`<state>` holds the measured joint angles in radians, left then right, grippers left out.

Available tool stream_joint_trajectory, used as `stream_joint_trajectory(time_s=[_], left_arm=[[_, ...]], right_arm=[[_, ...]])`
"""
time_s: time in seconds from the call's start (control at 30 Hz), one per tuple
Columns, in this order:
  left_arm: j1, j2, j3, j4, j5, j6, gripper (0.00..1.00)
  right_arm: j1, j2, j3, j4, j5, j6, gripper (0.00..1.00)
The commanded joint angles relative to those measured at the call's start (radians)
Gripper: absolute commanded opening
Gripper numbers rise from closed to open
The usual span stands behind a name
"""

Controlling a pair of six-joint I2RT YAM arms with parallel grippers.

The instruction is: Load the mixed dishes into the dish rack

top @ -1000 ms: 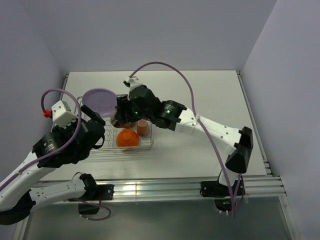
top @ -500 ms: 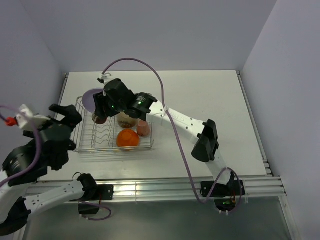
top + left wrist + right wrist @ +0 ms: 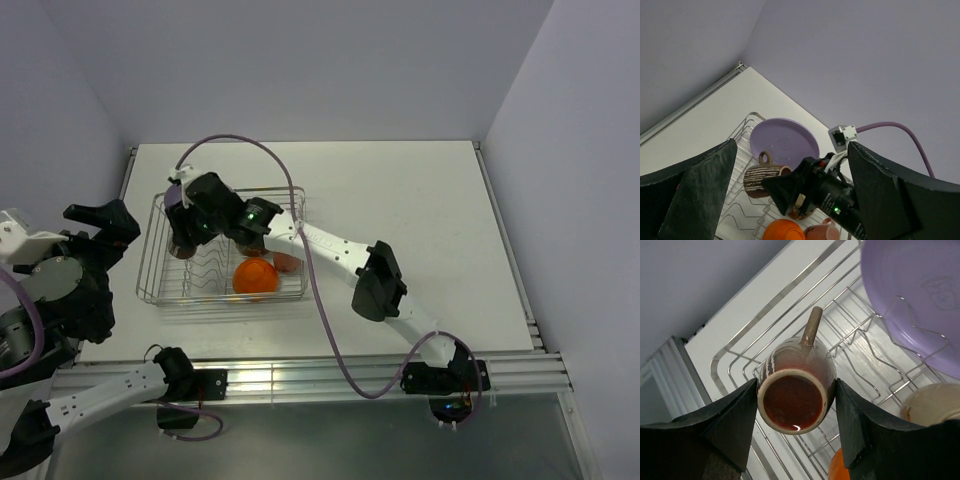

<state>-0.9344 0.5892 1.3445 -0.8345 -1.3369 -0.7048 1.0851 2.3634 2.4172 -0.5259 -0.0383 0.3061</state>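
Nearly done. Racked inside dish rack (image 3: 152, 262): lilac plate (image 3: 785, 140) on edge at far side, beige bowl (image 3: 930, 405), orange bowl (image 3: 255, 277) at near side, pink cup (image 3: 287, 262) just right of it. Left to place: dark cup (image 3: 790, 390), clamped sideways in right gripper (image 3: 796, 412) above rack's left half. Left gripper (image 3: 105, 225) spread wide, empty, left of rack. Thin silvery wire, upright prongs. Glossy brown glaze, pale streaks, cream rim, loop handle. Smooth, flat, round plate.

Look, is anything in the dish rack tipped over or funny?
The dark cup is tipped on its side, clamped in the right gripper over the left end of the dish rack. Nothing looks spilled or broken.
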Motion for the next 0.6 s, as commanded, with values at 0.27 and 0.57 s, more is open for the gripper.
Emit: stream_joint_trajectory(time_s=[0.27, 0.57], left_arm=[[0.003, -0.008, -0.018, 0.015, 0.076, -0.002, 0.99], [0.003, -0.017, 0.015, 0.009, 0.122, -0.002, 0.99]], right_arm=[[0.099, 0.036, 0.082, 0.153, -0.045, -0.185, 0.0], [0.131, 0.094, 0.114, 0.158, -0.023, -0.249, 0.0]])
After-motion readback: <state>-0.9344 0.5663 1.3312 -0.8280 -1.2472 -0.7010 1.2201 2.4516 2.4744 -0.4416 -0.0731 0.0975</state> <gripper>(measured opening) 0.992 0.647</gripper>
